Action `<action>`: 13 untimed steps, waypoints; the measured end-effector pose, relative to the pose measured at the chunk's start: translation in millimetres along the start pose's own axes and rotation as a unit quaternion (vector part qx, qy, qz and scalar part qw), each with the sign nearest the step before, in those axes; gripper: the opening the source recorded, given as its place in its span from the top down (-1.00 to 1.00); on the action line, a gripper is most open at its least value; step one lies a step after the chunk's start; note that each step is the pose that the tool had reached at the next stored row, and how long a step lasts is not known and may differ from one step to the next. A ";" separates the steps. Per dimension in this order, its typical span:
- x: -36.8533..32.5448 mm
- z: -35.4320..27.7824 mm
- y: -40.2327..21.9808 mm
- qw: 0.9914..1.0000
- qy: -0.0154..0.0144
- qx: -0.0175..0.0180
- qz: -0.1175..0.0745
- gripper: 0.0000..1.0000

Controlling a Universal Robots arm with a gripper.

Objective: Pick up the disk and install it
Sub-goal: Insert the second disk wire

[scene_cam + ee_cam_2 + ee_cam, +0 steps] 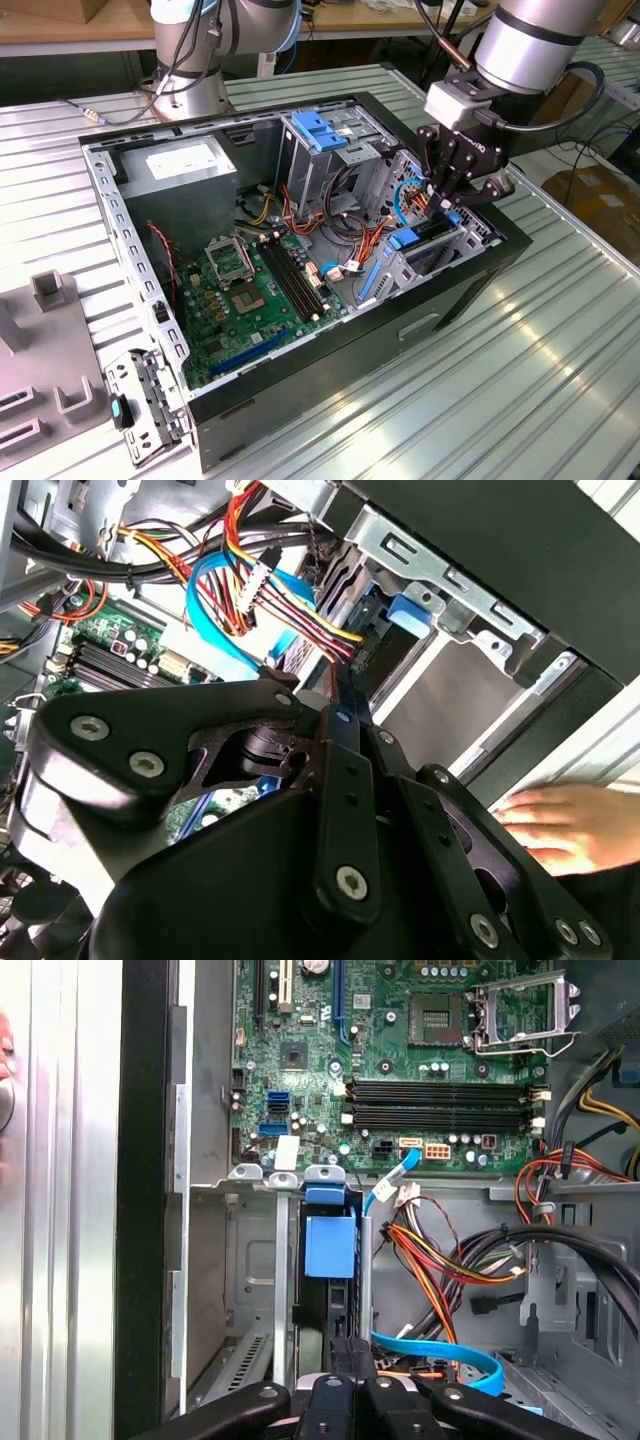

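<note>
The disk (428,233) stands on edge in the drive bay at the corner of the open computer case (400,330), on the exterior view's right. In the first wrist view the disk (325,1305) is a dark slab between the bay's metal walls, with its blue rail (330,1245) on top. My gripper (447,205) hangs straight over that bay, its black fingers drawn together at the disk's upper edge. The fingertips (352,1352) reach down into the bay slot, and in the second wrist view the gripper (345,705) points at the bay's blue tab (412,610).
Bundles of coloured cables (360,235) lie beside the bay. An upright cage with a blue handle (320,130), a grey power supply (185,165) and the motherboard (250,290) occupy the case. A person's hand (570,825) rests on the ribbed table outside the case. A loose bracket (145,405) lies nearby.
</note>
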State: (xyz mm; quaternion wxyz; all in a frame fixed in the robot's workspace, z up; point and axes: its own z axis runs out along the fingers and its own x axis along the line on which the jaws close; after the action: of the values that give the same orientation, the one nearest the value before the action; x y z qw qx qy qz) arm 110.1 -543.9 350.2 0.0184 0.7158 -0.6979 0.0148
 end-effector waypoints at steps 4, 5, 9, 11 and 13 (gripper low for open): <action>-0.1 0.0 0.8 1.000 0.000 0.000 0.000 0.79; -0.1 0.0 1.0 1.000 0.000 0.000 0.000 0.79; -0.1 0.0 1.1 1.000 0.000 0.000 0.000 0.79; -0.1 0.0 1.1 1.000 0.000 0.000 0.000 0.79; -0.1 -0.2 1.1 1.000 0.000 0.000 0.000 0.79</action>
State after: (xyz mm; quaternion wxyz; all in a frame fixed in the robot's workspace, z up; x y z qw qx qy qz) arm 109.0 -543.8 350.4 0.0184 0.7158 -0.6979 0.0150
